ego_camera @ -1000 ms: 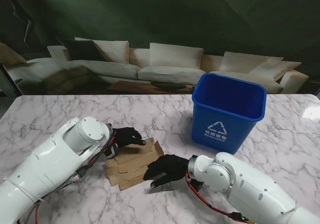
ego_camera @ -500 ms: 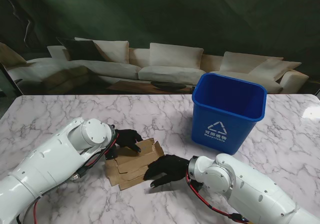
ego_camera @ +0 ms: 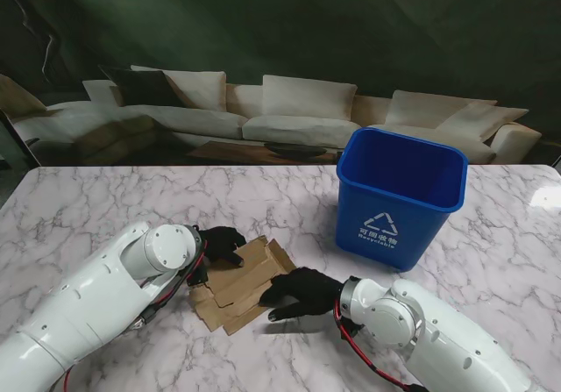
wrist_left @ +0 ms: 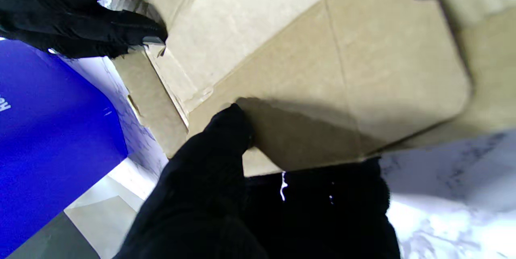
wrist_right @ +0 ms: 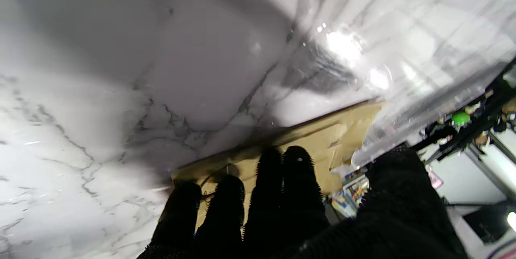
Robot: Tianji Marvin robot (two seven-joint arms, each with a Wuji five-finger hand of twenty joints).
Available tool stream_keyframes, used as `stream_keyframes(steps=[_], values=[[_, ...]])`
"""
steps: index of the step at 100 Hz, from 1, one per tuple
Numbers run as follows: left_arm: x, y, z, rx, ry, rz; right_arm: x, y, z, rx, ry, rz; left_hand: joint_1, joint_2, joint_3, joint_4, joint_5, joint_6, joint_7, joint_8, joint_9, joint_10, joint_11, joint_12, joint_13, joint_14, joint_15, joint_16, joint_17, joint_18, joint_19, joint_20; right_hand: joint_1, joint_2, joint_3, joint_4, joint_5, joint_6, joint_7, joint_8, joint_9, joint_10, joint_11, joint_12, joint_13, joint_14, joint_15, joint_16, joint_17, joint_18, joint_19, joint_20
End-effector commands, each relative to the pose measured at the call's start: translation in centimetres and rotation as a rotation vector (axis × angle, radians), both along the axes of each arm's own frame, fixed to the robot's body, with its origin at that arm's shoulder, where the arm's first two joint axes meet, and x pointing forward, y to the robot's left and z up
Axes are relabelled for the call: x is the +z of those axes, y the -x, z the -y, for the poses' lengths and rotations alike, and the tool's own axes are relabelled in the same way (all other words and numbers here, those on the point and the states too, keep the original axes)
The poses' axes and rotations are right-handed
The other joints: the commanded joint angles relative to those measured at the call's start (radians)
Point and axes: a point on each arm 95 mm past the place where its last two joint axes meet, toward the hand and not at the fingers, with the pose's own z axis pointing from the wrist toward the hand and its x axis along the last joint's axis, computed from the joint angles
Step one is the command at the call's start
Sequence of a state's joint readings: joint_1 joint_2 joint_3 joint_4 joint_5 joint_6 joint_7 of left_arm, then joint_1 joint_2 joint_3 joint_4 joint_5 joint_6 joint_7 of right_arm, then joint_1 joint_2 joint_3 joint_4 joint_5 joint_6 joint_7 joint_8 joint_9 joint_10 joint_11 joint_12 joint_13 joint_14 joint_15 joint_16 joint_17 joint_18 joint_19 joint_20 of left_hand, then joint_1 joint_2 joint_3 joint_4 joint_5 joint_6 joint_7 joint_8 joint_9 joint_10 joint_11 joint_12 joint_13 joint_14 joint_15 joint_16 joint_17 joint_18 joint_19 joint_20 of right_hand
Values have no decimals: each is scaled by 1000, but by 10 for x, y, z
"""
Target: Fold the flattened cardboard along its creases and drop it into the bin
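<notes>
The flattened cardboard (ego_camera: 242,280) is seen lying on the marble table (ego_camera: 88,199), to the left of the blue bin (ego_camera: 399,195) and apart from it. The left hand (ego_camera: 221,244) is laid on the sheet's far left edge, a fingertip (wrist_left: 231,124) pressed onto a panel; the edge is grasped between thumb and fingers. The right hand (ego_camera: 302,291) is spread flat, its fingers (wrist_right: 278,186) close together and resting on the right edge of the cardboard, which it does not grip
</notes>
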State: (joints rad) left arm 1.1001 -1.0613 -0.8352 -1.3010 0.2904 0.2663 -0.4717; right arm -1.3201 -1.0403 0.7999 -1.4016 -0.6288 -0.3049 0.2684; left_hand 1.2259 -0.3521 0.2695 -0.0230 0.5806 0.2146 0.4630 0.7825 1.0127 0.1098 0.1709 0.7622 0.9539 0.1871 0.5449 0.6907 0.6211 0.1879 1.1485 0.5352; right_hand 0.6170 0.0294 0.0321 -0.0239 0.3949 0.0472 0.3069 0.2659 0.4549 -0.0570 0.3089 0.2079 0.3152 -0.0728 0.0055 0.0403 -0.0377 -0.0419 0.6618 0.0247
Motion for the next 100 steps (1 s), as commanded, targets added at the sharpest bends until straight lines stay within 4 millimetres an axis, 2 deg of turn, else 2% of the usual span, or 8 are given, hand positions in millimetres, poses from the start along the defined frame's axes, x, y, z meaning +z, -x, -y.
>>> stream_keyframes(steps=[1, 35, 51, 74, 85, 100], values=[[-7, 7, 3, -4, 16, -20, -1, 2, 5, -30, -19, -5, 65, -24, 45, 11, 67, -84, 66, -2, 74, -38, 13, 21, 32, -2, 36, 11, 41, -52, 57, 23, 24, 19, -5, 2, -6, 59, 11, 17, -76, 176, -44, -21, 23, 87, -2, 18, 39, 203, 105, 68], [8, 7, -7, 52, 52, 71, 33, 14, 6, -83, -215, 39, 65, -19, 41, 9, 60, -79, 94, -39, 75, -35, 8, 22, 33, 1, 36, 12, 49, -56, 62, 17, 18, 7, 4, 3, 5, 37, 32, 30, -62, 163, -12, -9, 41, 84, 19, 33, 56, 228, 134, 88], [25, 8, -14, 50, 60, 146, 42, 17, 14, -137, -255, 75, 65, -15, 43, 7, 56, -79, 100, -49, 71, -32, 10, 21, 31, -3, 32, 9, 43, -49, 57, 13, 14, 6, 10, 3, 9, 42, 36, 33, -52, 169, 5, -2, 55, 118, 37, 43, 58, 234, 147, 97], [51, 16, -26, 53, 86, 281, 43, 22, 22, -218, -314, -2, 65, -8, 43, 7, 47, -76, 100, -56, 60, -30, 9, 18, 21, -5, 24, 5, 30, -45, 47, 9, -70, 21, -15, -4, 85, 32, 68, 60, 53, 172, 81, 31, 142, 153, 116, 121, 76, 268, 213, 148], [65, 23, -32, 57, 117, 366, 40, 24, 24, -214, -305, -25, 65, -8, 44, 6, 49, -78, 102, -57, 59, -30, 13, 19, 22, -7, 21, 3, 28, -46, 43, 7, -92, 22, -22, -6, 138, 36, 90, 75, 82, 173, 89, 34, 173, 161, 126, 137, 96, 283, 227, 162], [84, 37, -37, 55, 172, 463, 34, 23, 24, -244, -271, -63, 65, -8, 43, 6, 53, -81, 102, -59, 60, -30, 15, 17, 24, -7, 22, 4, 32, -47, 45, 8, -115, 26, -30, -9, 209, 67, 97, 98, 121, 199, 68, 24, 199, 180, 119, 152, 119, 290, 241, 185]])
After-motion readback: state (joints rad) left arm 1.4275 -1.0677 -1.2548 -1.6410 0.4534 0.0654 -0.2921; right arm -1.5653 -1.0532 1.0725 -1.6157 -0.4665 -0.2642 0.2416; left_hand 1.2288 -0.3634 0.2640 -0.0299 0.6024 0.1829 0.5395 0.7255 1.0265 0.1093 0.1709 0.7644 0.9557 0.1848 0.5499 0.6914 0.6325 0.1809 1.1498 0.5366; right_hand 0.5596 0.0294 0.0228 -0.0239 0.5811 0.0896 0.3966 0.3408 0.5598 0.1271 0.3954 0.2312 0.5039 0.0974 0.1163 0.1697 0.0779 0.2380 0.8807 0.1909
